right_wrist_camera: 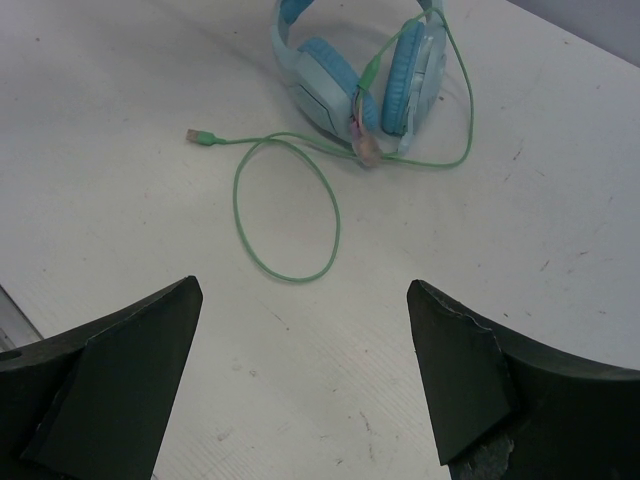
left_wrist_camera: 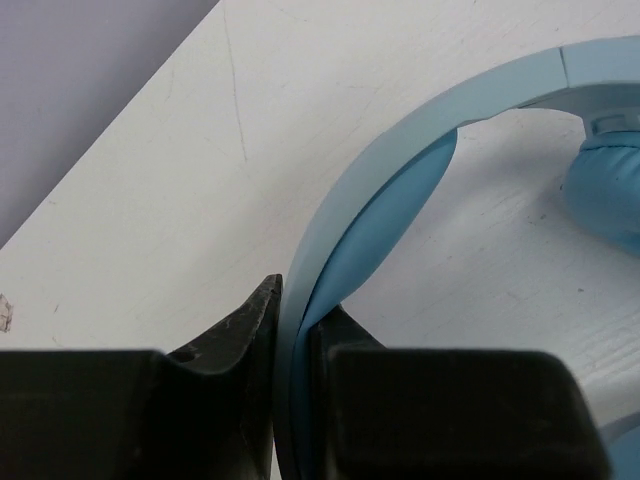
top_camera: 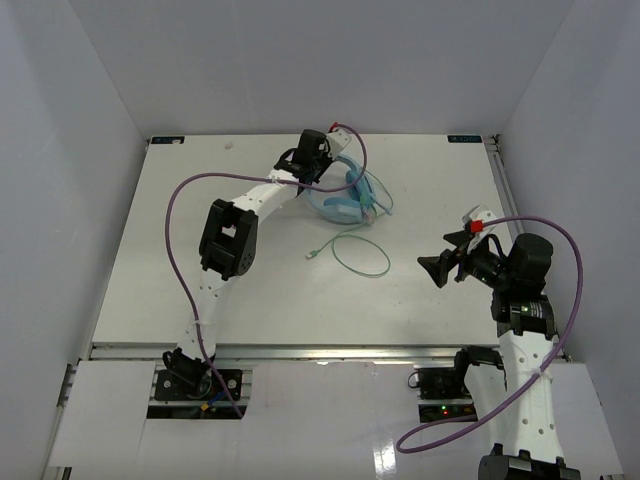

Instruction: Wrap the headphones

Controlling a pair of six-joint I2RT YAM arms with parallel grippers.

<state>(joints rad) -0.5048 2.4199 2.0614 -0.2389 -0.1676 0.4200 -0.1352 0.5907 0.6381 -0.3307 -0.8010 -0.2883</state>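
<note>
The headphones [top_camera: 338,205] lie on the far middle of the table [top_camera: 180,260]. Their headband [left_wrist_camera: 400,170] is pinched between the two fingers of the left gripper [left_wrist_camera: 295,320], which are clenched onto its thin edge. From those fingers the band curves forward and to the right, toward a padded ear cup [left_wrist_camera: 610,195] well ahead of the tips. The pale green cable [right_wrist_camera: 290,279] trails from the cups and lies in a loose loop on the table, ending in a plug [right_wrist_camera: 203,136]. The left arm stretches far forward from its base, elbow raised, wrist tipped down over the band. The right gripper [right_wrist_camera: 302,290] hangs above the table with its fingers spread wide and nothing between them. The cable loop lies just ahead of its tips and the headphones farther beyond. The right arm is folded back near its base, with its wrist aimed left.
</note>
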